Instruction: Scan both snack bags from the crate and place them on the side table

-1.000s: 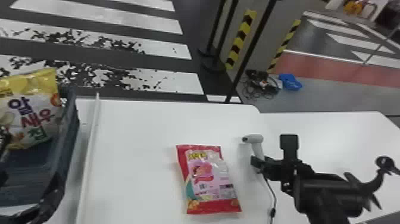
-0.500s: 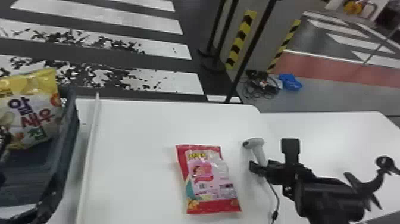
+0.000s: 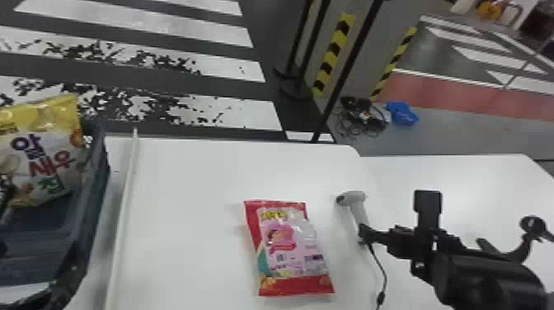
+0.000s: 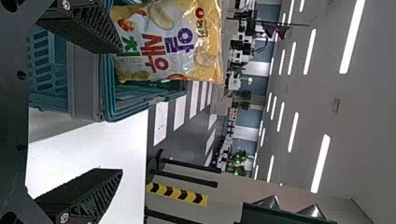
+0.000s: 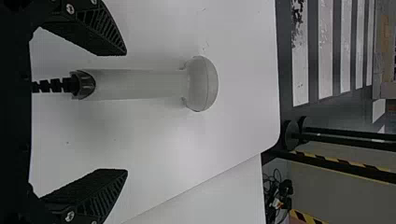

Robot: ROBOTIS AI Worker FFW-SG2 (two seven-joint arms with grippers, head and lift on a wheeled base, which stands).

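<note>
In the head view, with the far edge of the tabletop at 12 o'clock, the scanner is lying at about 10 o'clock from the right arm's jaws. Its handle is running nearly 12 to 6, leaning towards 11 and 5, with the cord leaving the lower end. The right jaws are standing apart, and in their wrist view the handle is running lengthwise into the opening, off-centre towards one finger; whether it is still down between the pads I cannot tell. This arm is clearly the nearer one, and it has just let go of the scanner and is backing away.

The red snack bag is lying flat at about 9 o'clock from the scanner's lower end, its long axis pointing 11 to 5. The yellow snack bag is leaning in the crate, farther round at 10, near the left jaws, which are also standing apart.
</note>
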